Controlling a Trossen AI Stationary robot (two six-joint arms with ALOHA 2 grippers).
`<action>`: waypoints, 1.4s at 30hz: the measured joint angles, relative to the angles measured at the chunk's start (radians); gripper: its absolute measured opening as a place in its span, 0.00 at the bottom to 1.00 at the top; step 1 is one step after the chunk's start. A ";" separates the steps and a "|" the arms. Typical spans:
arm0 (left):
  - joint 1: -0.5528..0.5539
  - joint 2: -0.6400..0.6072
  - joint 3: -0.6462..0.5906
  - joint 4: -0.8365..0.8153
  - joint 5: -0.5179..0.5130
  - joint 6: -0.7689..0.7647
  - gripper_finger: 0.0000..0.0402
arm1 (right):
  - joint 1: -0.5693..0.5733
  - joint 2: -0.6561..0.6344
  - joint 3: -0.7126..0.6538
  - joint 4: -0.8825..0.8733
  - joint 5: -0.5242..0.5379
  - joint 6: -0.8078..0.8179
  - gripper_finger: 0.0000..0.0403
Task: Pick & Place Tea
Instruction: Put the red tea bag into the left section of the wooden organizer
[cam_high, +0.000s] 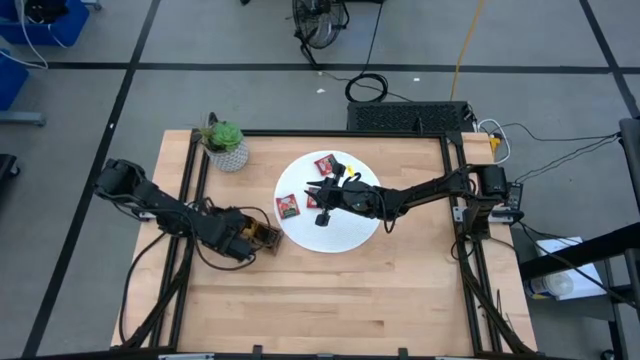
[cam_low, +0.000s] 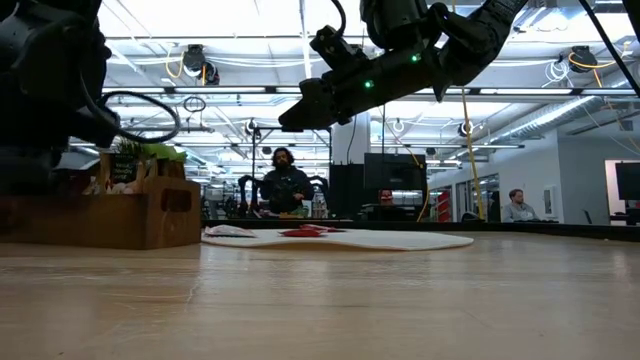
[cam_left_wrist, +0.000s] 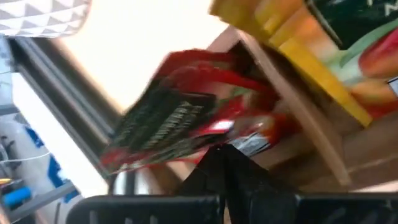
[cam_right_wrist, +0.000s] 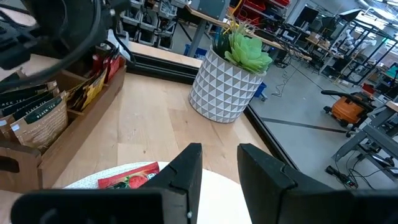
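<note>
The brown wooden tray (cam_high: 262, 236) at centre-left holds grey-brown and orange-yellow sachets. Three red square tea sachets (cam_high: 289, 206) lie on the white round disc (cam_high: 345, 232). A red sachet (cam_left_wrist: 186, 118) is gripped by the closed left gripper (cam_high: 262, 237) at the tray. The right gripper (cam_high: 326, 190), fingers parted and empty, hangs over the disc.

The left arm is stretched low across the table's left side, its gripper (cam_high: 262, 236) closed, fingers (cam_left_wrist: 221, 168) pressed together. The right arm is extended inward and raised, its gripper (cam_high: 326, 195) held with 2 fingers (cam_right_wrist: 186, 171) parted.
</note>
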 joint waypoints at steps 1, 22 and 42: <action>-0.002 0.000 0.015 -0.024 -0.004 -0.003 0.00 | 0.000 0.000 0.000 0.000 0.000 0.000 0.22; -0.139 -0.069 0.348 -0.066 -0.426 0.093 0.06 | 0.017 0.000 0.000 -0.030 0.003 -0.018 0.22; 0.061 -0.613 0.025 0.884 -0.119 0.870 0.60 | -0.084 -0.026 0.007 -0.407 -0.018 0.149 0.25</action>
